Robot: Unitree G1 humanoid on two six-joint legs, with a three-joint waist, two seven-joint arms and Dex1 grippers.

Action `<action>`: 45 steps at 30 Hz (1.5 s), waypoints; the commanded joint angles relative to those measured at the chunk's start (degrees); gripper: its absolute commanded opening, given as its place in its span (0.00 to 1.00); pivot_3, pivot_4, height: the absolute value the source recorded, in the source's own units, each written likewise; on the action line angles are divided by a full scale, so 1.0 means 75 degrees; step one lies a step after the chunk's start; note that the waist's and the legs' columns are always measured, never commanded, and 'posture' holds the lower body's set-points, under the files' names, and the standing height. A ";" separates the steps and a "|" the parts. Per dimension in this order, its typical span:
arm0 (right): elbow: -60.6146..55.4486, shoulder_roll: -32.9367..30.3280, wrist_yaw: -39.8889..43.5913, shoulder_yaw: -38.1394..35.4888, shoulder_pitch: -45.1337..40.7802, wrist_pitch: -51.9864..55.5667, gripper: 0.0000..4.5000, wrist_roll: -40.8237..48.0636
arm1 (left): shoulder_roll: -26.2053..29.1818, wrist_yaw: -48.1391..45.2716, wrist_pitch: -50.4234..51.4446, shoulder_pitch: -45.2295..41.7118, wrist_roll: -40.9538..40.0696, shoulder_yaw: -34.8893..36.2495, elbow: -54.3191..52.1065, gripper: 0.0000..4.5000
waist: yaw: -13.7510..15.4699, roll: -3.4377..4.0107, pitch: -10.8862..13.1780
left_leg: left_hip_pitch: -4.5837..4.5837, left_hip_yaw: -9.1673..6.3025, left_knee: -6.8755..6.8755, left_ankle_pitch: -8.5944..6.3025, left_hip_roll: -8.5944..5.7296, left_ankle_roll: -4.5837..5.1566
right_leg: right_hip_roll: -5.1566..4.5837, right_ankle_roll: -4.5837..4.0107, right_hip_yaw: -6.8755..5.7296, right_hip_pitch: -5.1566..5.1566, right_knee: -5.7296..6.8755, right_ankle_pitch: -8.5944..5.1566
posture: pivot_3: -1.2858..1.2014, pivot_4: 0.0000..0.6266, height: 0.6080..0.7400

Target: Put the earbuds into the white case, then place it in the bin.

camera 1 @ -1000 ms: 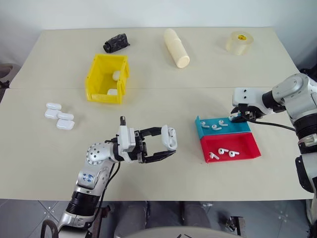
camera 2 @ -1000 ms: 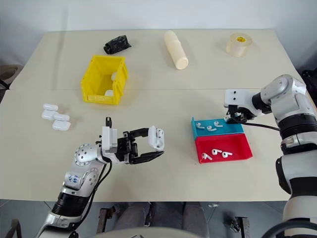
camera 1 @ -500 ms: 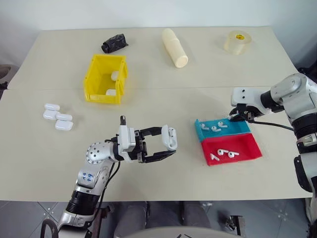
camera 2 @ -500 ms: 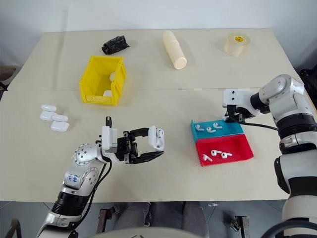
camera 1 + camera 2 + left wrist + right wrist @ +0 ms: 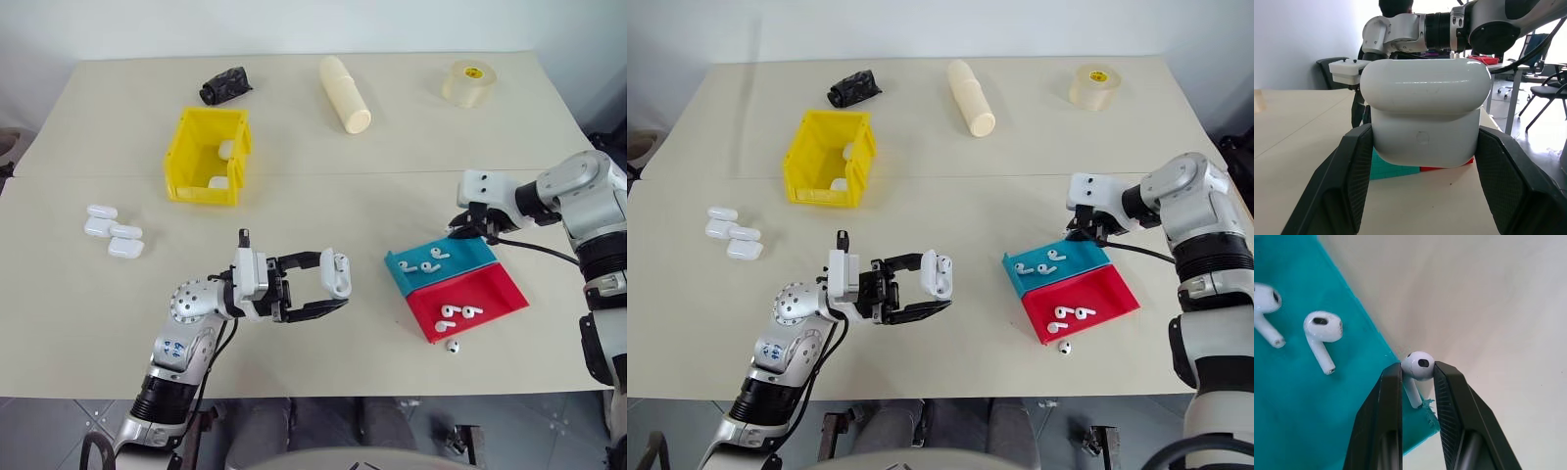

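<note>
Nearest the robot, the left jaws (image 5: 328, 292) are clamped on the small white glossy pill-shaped charging case (image 5: 335, 273), carried above the beige worktop (image 5: 323, 211) with its lid open, probably parked mid-air so the other arm can bring earbuds to it

To the right, one tiny white earbud (image 5: 453, 346) lies loose on the worktop just outside the shallow red plastic tray (image 5: 495, 292), which holds three more and sits skewed against the shallow teal tray (image 5: 460, 260)

At the teal tray's far corner the right jaws (image 5: 1418, 374) stand narrow, pinching a glossy white short-stemmed earbud (image 5: 1417, 367) by its neck, right at the tray's edge; three others lie inside

Off to the left, two spare white cases (image 5: 115, 229) wait in a cluster

Farther back stands the bright yellow tall-walled plastic bin (image 5: 182, 157), already holding white pieces, the case's destination

Beyond it lie a crumpled black object (image 5: 225, 84), a cream cylinder roll (image 5: 347, 94) and a clear tape roll (image 5: 467, 83), apparently unused
</note>
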 commanded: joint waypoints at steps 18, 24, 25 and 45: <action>-0.0677 -0.0305 -0.0498 -0.0735 0.1014 0.0665 0.15 0.0709 | -0.0091 -0.0200 -0.0071 -0.0353 -0.0095 -0.0091 0.0080 0.61 | -0.0001 0.0001 0.0000 | 0.0000 0.0002 0.0003 0.0000 -0.0002 0.0000 | -0.0002 0.0000 0.0002 0.0000 0.0004 0.0000 | 0.52 0.24 1.00; -0.0618 -0.0065 -0.0606 -0.1241 0.0799 0.0519 0.15 0.1314 | -0.0044 -0.0182 -0.0056 -0.0285 -0.0111 -0.0054 0.0003 0.61 | -0.0002 0.0001 0.0000 | 0.0000 0.0002 0.0004 0.0000 -0.0003 0.0000 | -0.0003 0.0000 0.0002 0.0000 0.0004 0.0000 | 0.52 0.24 1.00; -0.0639 -0.0027 -0.0522 -0.1394 0.0820 0.0446 0.15 0.1522 | -0.0043 -0.0179 -0.0062 -0.0270 -0.0107 -0.0057 -0.0004 0.61 | -0.0005 0.0001 0.0000 | 0.0000 0.0002 0.0003 0.0000 -0.0002 0.0000 | -0.0002 0.0000 0.0002 0.0000 0.0004 0.0000 | 0.52 0.24 1.00; -0.7523 0.1398 -0.2063 -0.4355 0.4544 0.4061 0.15 0.7299 | -0.0406 -0.0049 0.0274 -0.1121 -0.0342 0.0170 0.0801 0.61 | 0.0128 0.0001 0.0000 | -0.0003 -0.0010 0.0010 0.0000 0.0004 -0.0001 | 0.0002 0.0000 -0.0006 0.0003 0.0010 0.0000 | 0.52 0.24 1.00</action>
